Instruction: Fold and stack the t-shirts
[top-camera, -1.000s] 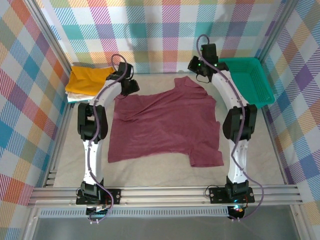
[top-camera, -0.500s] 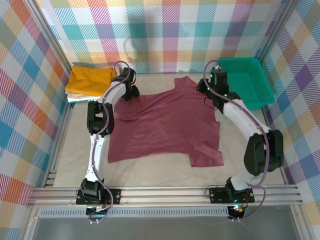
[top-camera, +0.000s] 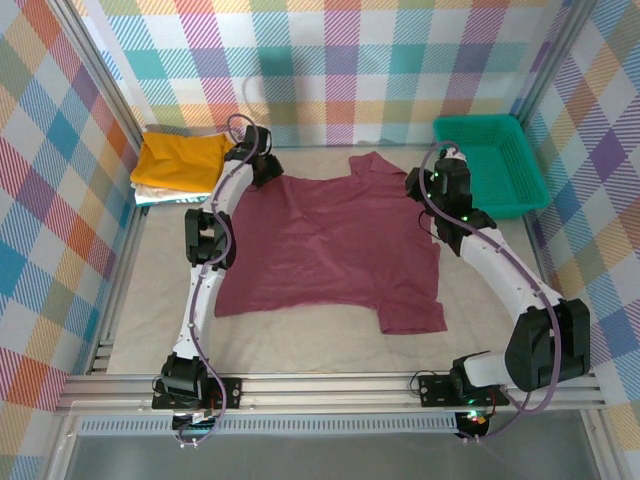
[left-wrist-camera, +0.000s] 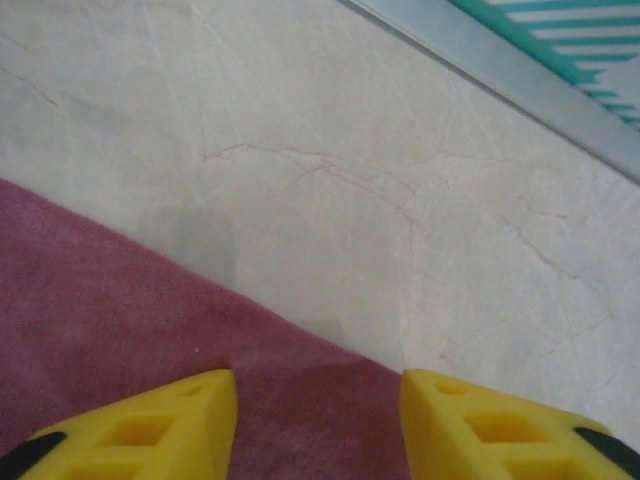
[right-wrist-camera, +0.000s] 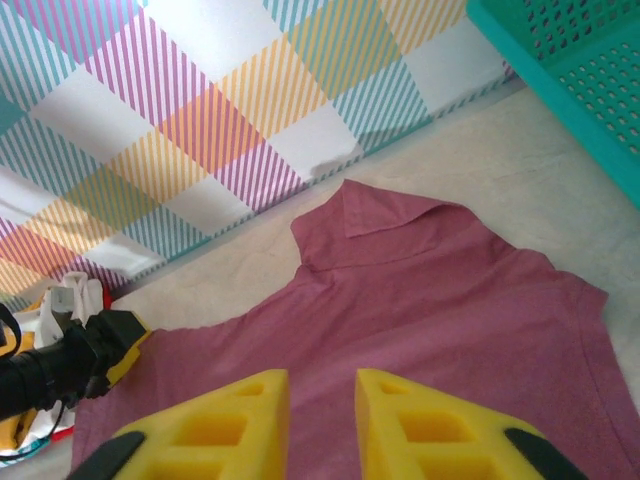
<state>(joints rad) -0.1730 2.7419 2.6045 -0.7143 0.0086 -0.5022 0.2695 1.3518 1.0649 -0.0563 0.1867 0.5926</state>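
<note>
The maroon t-shirt (top-camera: 330, 240) lies spread flat on the table, collar at the right side, with no print showing. My left gripper (top-camera: 262, 166) is at its far-left corner. In the left wrist view it (left-wrist-camera: 320, 420) stands open, with the shirt's edge (left-wrist-camera: 120, 310) lying between the yellow fingers (left-wrist-camera: 150, 425). My right gripper (top-camera: 422, 186) hovers by the shirt's far-right shoulder; its (right-wrist-camera: 322, 410) jaws are slightly apart over the cloth (right-wrist-camera: 430, 290), holding nothing. The folded mustard-yellow shirt (top-camera: 182, 158) rests on a white one (top-camera: 150, 192) at the far left.
A teal mesh basket (top-camera: 497, 165) sits at the far right, its corner (right-wrist-camera: 575, 70) close to the right gripper. Plaid walls and a metal rail (left-wrist-camera: 480, 50) run just behind the shirt's far edge. Bare table (top-camera: 330, 345) lies in front of the shirt.
The shirt's far-left corner, earlier crumpled inward, is now drawn out towards the left gripper. The right arm swung from the back wall towards the shirt's right shoulder.
</note>
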